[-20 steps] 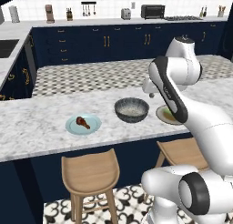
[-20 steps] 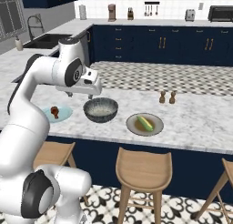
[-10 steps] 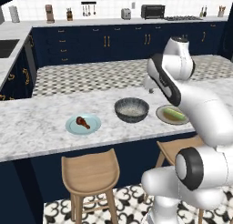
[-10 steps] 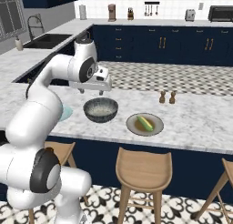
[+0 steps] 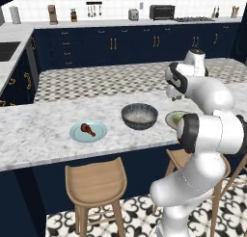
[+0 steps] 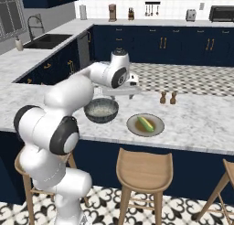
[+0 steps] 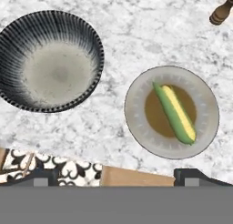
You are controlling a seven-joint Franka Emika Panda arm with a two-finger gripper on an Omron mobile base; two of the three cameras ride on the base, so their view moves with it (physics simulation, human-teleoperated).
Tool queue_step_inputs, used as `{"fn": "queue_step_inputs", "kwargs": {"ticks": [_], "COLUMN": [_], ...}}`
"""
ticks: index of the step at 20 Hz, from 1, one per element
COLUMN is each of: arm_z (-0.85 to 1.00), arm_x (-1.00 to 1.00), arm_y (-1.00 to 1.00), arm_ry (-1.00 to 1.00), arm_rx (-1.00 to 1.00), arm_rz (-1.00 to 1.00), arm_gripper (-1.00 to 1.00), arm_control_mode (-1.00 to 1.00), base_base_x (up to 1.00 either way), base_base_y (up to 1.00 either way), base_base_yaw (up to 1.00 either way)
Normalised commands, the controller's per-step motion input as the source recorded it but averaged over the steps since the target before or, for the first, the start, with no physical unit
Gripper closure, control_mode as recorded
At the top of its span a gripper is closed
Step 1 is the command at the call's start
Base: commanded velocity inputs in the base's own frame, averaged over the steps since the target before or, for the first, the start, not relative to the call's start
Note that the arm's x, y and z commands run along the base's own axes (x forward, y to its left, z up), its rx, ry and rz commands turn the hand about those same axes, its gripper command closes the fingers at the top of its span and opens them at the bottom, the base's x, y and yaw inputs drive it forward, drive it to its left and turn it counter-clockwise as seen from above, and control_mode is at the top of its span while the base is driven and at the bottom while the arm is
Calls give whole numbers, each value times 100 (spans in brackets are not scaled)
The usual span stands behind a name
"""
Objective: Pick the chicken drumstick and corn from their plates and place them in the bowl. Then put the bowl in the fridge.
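Yellow corn [image 7: 175, 113] lies slantwise on the grey-rimmed plate [image 7: 136, 129], beside the empty bowl [image 7: 50, 61] on the marble desk [image 7: 136, 32]. End effector [image 6: 119, 92] hovers above them, jaws wide apart, holding nothing. Drumstick [image 5: 87, 129] waits on the pale-blue plate [image 5: 77, 135], left of the bowl. Risk, probably: a descent not lined up across the slanted cob could roll it off the plate.

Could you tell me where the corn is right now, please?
The yellow, green-husked corn cob lies on the grey-rimmed, brown-centred plate, right of the dark-grey bowl in the hand view.
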Motion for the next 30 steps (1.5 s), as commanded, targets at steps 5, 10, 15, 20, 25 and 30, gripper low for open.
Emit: {"fn": "queue_step_inputs", "kwargs": {"ticks": [5,10,15,20,25,30], "arm_z": [-86,-76,-40,-46,-46,-32], "arm_x": [71,14,52,32,-2,6], "arm_y": [-97,-70,-27,-4,25,-5], "arm_ry": [9,-4,-1,4,17,1], "arm_rx": [-10,-14,-2,0,0,0], "arm_rz": [19,18,16,12,6,2], "arm_gripper": [-100,-100,-100,-100,-100,-100], "arm_control_mode": [-100,-100,-100,-100,-100,-100], "base_base_x": [0,0,0,0,0,0], "base_base_y": [0,0,0,0,0,0], "base_base_yaw": [0,0,0,0,0,0]}}
